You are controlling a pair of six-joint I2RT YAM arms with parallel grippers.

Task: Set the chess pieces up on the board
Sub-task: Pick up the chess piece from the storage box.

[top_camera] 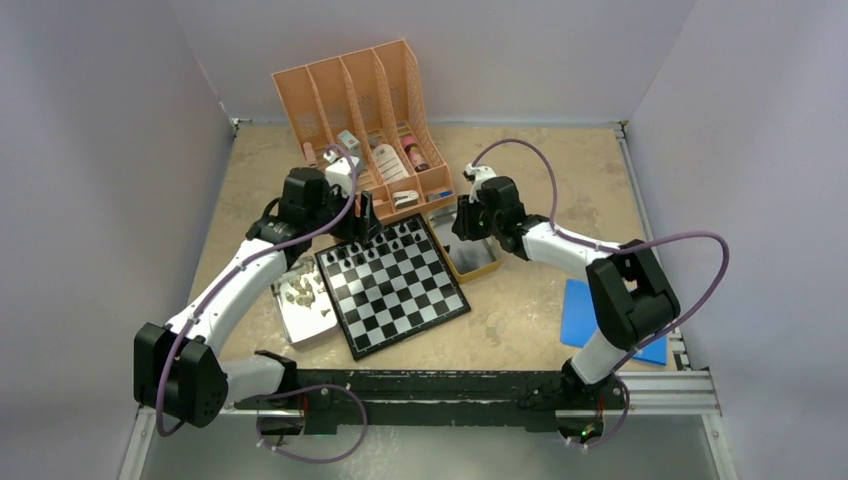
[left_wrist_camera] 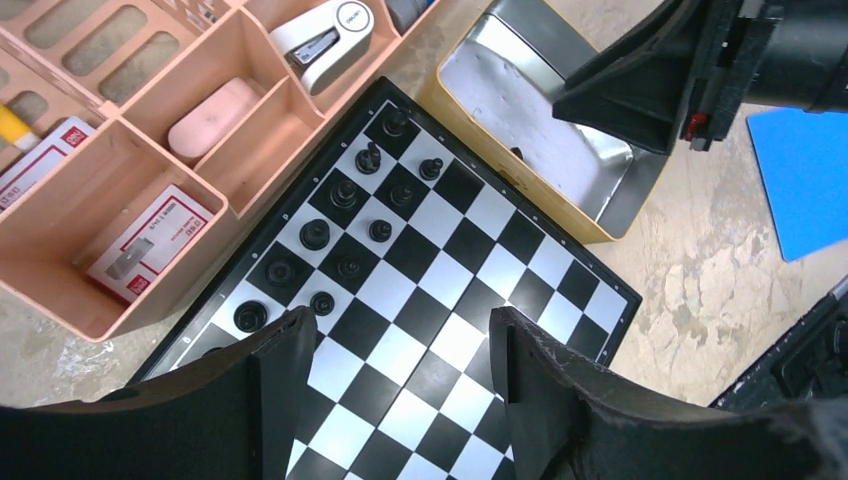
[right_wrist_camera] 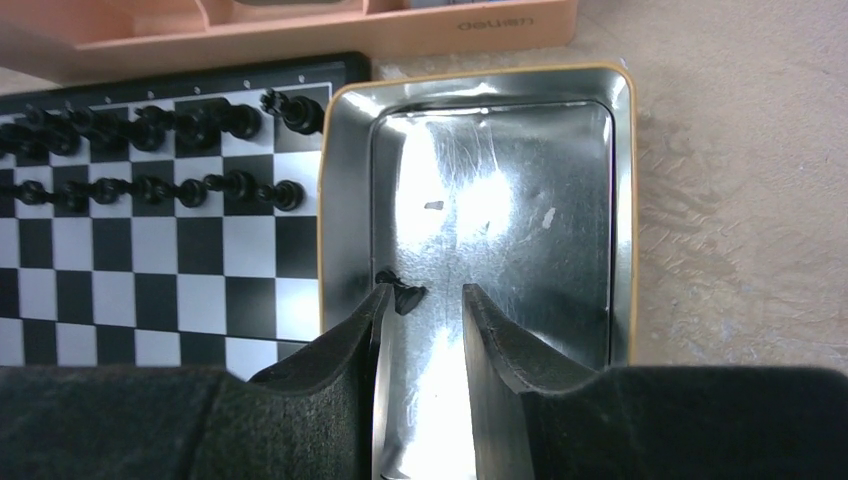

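The board (top_camera: 400, 300) lies mid-table. Two rows of black chess pieces (top_camera: 380, 243) stand along its far edge, seen also in the left wrist view (left_wrist_camera: 345, 195) and the right wrist view (right_wrist_camera: 150, 125). Beige pieces (top_camera: 300, 290) lie in a metal tray left of the board. My left gripper (left_wrist_camera: 400, 330) hovers open over the board (left_wrist_camera: 540, 280) near the black rows, nothing between its fingers. My right gripper (right_wrist_camera: 425, 295) is above the gold-rimmed tray (right_wrist_camera: 520, 200), jaws narrowly apart. One black piece (right_wrist_camera: 403, 293) lies on its side below the left fingertip, outside the gap.
A pink desk organizer (top_camera: 365, 110) with small boxes and bottles stands just behind the board. The left metal tray (top_camera: 310, 328) touches the board's left side; the gold-rimmed tray (top_camera: 472, 265) sits at its right. A blue sheet (top_camera: 590, 315) lies at the right.
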